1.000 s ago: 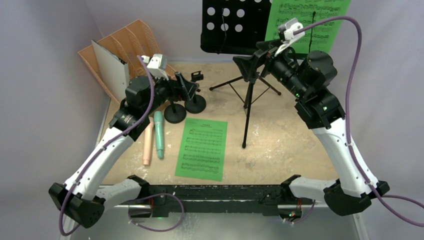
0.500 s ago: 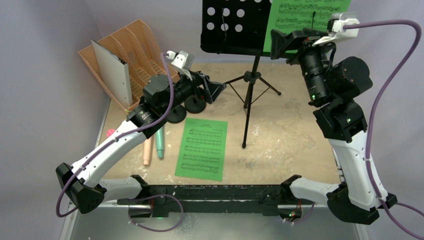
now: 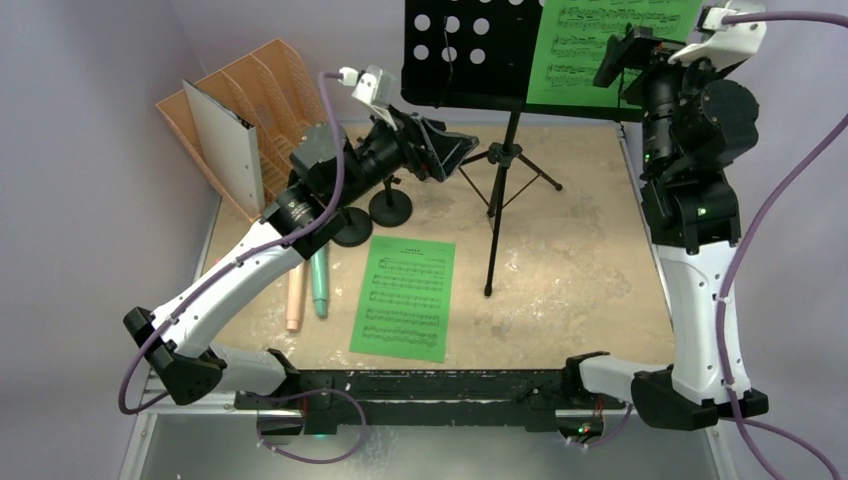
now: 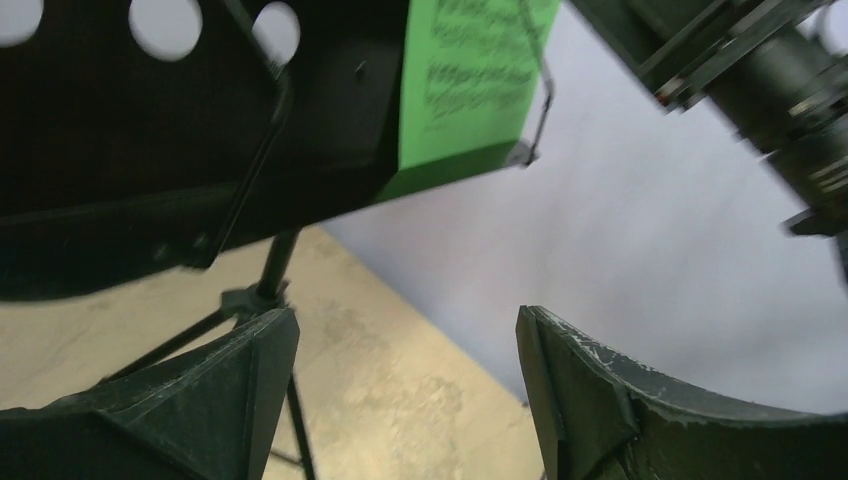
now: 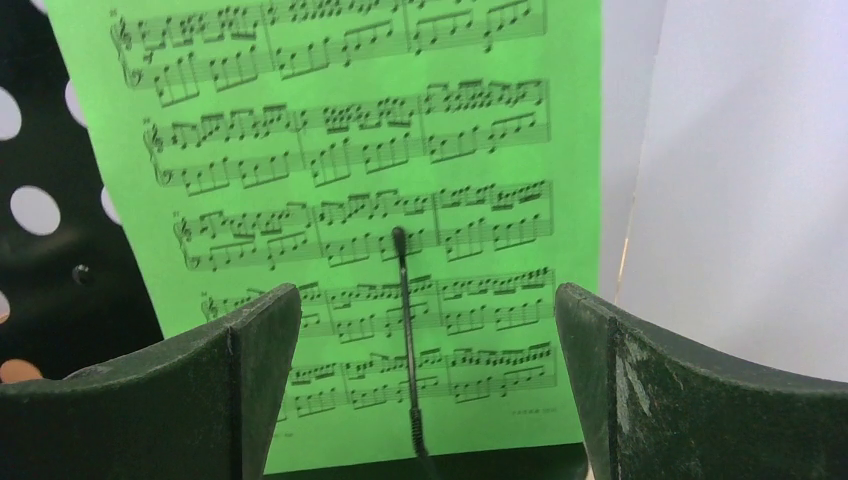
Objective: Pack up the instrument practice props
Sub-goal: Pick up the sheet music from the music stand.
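The black tripod (image 3: 497, 200) stands at mid-table with its perforated music desk (image 3: 470, 50) on top. One green sheet-music page (image 3: 590, 40) rests on the desk behind a wire page holder (image 5: 405, 330). Another page (image 3: 405, 298) lies flat on the table. The teal microphone (image 3: 318, 280) and pink microphone (image 3: 295, 295) lie at the left. Two clip poles (image 3: 350, 228) (image 3: 390, 205) stand nearby. My left gripper (image 3: 450, 155) is open and empty, just left of the tripod under the desk (image 4: 150, 130). My right gripper (image 3: 620, 55) is open and faces the desk's page (image 5: 350, 200), its fingers (image 5: 250, 390) apart from it.
An orange slotted file rack (image 3: 250, 100) with a grey binder (image 3: 225, 140) stands at the back left. Grey walls close in the table on the left, back and right. The tripod's legs (image 3: 530, 170) spread across the back middle of the table.
My left gripper rose from the clip poles and moved right toward the tripod. My right gripper moved up and right from the tripod's shaft to face the page on the desk.
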Motion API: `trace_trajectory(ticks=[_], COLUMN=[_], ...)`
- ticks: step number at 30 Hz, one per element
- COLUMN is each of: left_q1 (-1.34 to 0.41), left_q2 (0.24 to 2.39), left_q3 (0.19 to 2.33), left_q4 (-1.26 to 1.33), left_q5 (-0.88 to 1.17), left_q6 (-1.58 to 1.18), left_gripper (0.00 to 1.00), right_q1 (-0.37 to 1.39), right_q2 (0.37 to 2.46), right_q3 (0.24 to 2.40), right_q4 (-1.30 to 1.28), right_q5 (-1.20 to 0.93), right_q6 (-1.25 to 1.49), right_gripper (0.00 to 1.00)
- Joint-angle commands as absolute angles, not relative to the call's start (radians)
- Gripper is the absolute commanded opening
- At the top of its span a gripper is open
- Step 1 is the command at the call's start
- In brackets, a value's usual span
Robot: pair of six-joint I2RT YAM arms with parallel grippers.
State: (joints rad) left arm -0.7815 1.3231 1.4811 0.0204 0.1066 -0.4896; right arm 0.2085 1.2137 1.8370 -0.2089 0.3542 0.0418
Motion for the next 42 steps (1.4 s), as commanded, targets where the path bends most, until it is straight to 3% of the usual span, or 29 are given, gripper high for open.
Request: trace_trajectory(ticks=[1, 4, 10, 16, 33, 42], left_q1=[-0.805, -0.830, -0.854, -0.858, -0.864, -0.864], left_q2=[1.350, 1.395, 1.567, 1.713, 1.859, 1.903], left_q3=[1.605, 1.695, 1.919, 2.103, 2.244, 2.322], left_q4=[0.041, 0.005, -0.127, -0.191, -0.179, -0.176], left_q5=[0.152, 0.117, 0.064, 0.059, -0.065, -0.124], left_q6=[-0.609, -0.614, -0.621, -0.630, -0.645, -0.586], left_gripper=[0.83, 0.82, 0.82, 0.82, 0.79, 0.79], right_q1=[0.132, 0.066, -0.067, -0.079, -0.083, -0.084], right_q2=[1.220, 1.255, 1.281, 1.271, 1.211, 1.204], right_q3=[1.922, 1.936, 1.896, 1.867, 1.735, 1.725], right_q4=[-0.207, -0.231, -0.198, -0.188, -0.118, -0.102], right_q5=[0.241, 0.158, -0.101, -0.179, -0.290, -0.306], right_q6=[0.066, 0.098, 0.207, 0.225, 0.252, 0.253], right_gripper=[0.99, 0.98, 0.81, 0.72, 0.44, 0.37])
